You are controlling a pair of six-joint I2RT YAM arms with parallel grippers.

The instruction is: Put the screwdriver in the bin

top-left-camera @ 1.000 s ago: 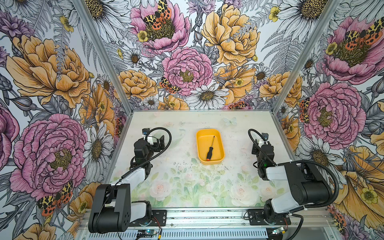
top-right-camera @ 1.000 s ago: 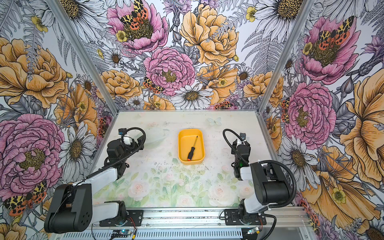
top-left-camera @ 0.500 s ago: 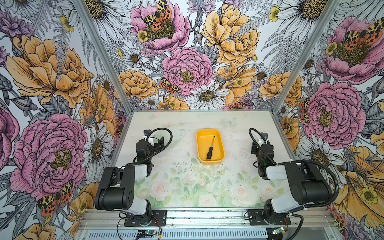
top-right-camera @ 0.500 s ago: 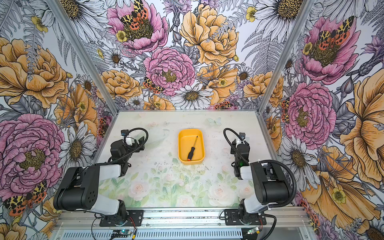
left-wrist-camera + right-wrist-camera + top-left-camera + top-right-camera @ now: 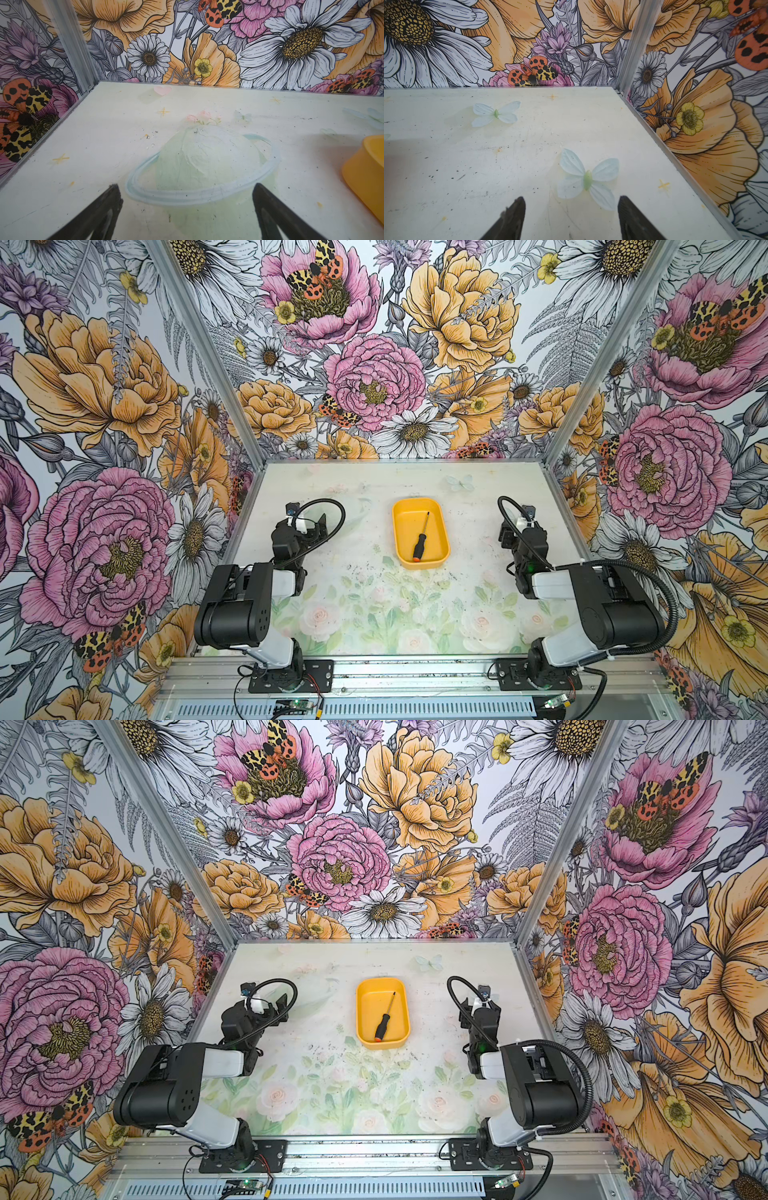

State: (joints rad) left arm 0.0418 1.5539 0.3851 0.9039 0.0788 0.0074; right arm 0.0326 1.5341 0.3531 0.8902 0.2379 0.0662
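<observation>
In both top views the screwdriver [image 5: 420,537] [image 5: 384,1017] lies flat on the floor of the bin [image 5: 422,564] [image 5: 382,1044]. Its thin shaft points toward 1 o'clock and its orange cap toward 7 o'clock, close to the near wall. The bin stands on the tabletop [image 5: 374,614] [image 5: 332,1094], a little toward 12 o'clock from the middle. The left arm [image 5: 286,541] [image 5: 239,1021] is folded at the bin's 9 o'clock and the right arm [image 5: 525,543] [image 5: 482,1025] at its 3 o'clock. Both are well apart from the bin and neither is over it. From up here the jaws are too small to judge.

In the left wrist view the left jaws are spread, with only bare, scuffed tabletop [image 5: 104,135] between the tips. A rounded corner of the bin [image 5: 369,166] shows at the edge of this view, apart from the jaws; the screwdriver inside it is hidden by the wall.

In the right wrist view the right jaws are also spread and hold nothing. They hang over the tabletop [image 5: 467,166] near a printed butterfly [image 5: 587,180]. Neither bin nor screwdriver is in this view.

By my reading the placing itself is done, since the tool rests wholly inside the walls and nothing pinches it. The step in hand is the close-out. The next move calls only for settling both arms at rest, clear of the bin so it is not nudged.
</observation>
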